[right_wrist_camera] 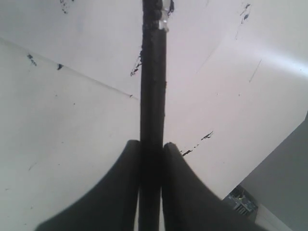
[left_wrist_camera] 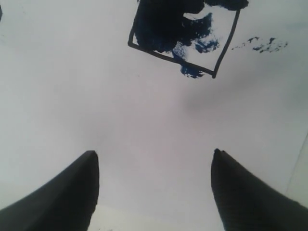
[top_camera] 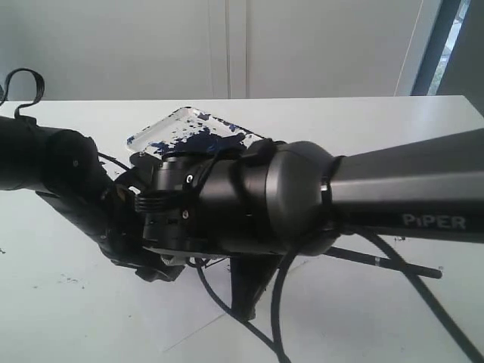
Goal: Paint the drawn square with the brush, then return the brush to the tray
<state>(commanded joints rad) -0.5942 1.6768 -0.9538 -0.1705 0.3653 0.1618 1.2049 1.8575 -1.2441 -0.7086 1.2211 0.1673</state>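
In the right wrist view my right gripper (right_wrist_camera: pixel 151 144) is shut on the brush (right_wrist_camera: pixel 153 91), a thick black stick running straight out between the fingers over white paper, with a pale band near its far end. In the exterior view the brush's (top_camera: pixel 389 264) thin handle sticks out to the right under the right arm. The tray (top_camera: pixel 189 130), clear and smeared dark blue, sits behind the arms. The left wrist view shows the drawn square (left_wrist_camera: pixel 185 36), mostly blotched dark blue, ahead of my open, empty left gripper (left_wrist_camera: pixel 154 156). In the exterior view the arms hide the square.
White paper (right_wrist_camera: pixel 226 82) lies on the white table (top_camera: pixel 378 121), its edges crossing the right wrist view. Loose blue splatters (left_wrist_camera: pixel 262 44) lie beside the square. The right arm (top_camera: pixel 318 197) and its black cables (top_camera: pixel 280 318) cross the middle of the exterior view, over the left arm (top_camera: pixel 53 162).
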